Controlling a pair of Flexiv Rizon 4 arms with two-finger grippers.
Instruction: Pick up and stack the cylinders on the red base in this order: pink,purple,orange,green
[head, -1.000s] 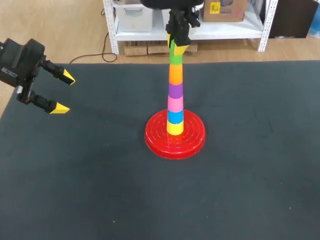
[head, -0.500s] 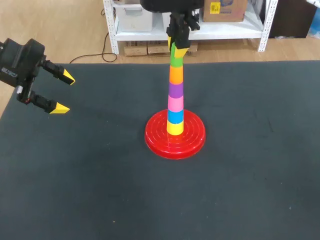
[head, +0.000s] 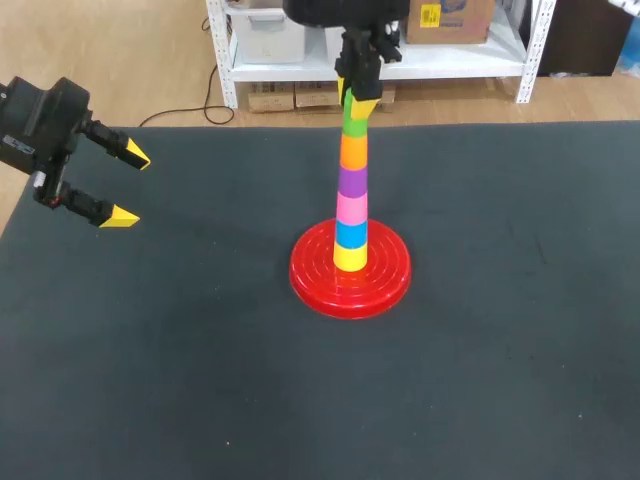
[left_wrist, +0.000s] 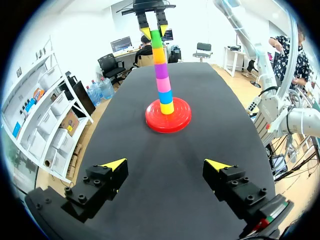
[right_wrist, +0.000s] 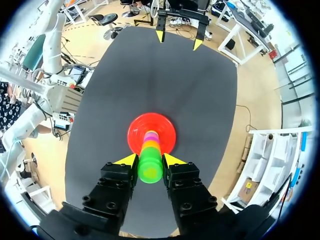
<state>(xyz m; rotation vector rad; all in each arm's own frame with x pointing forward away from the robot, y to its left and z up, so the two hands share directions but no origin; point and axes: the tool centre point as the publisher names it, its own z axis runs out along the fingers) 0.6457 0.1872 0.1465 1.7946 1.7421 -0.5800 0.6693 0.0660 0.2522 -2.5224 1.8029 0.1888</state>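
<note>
A dark table fills the head view, with the red base sitting near its middle. On the base stands a single upright column: a yellow cylinder at the bottom, then a blue cylinder, the pink cylinder, the purple cylinder, the orange cylinder and the green cylinder on top.

The right gripper hangs over the column from 12 o'clock. In its own wrist view its two fingers press against the green cylinder from both sides, so it grips that piece while the piece rests on the orange one. The left gripper sits well apart from the base, out toward 10 o'clock near the table's edge. Its fingers are spread wide and hold nothing.

This looks like the last step, setting down the green piece, with the four named colours already in the asked order. The next move probably calls for the right fingers to part evenly and the arm to lift straight up. A sideways tug could tip such a tall, thin column.

No brand, label or writing can be made out on the cylinders, the base or the table.
</note>
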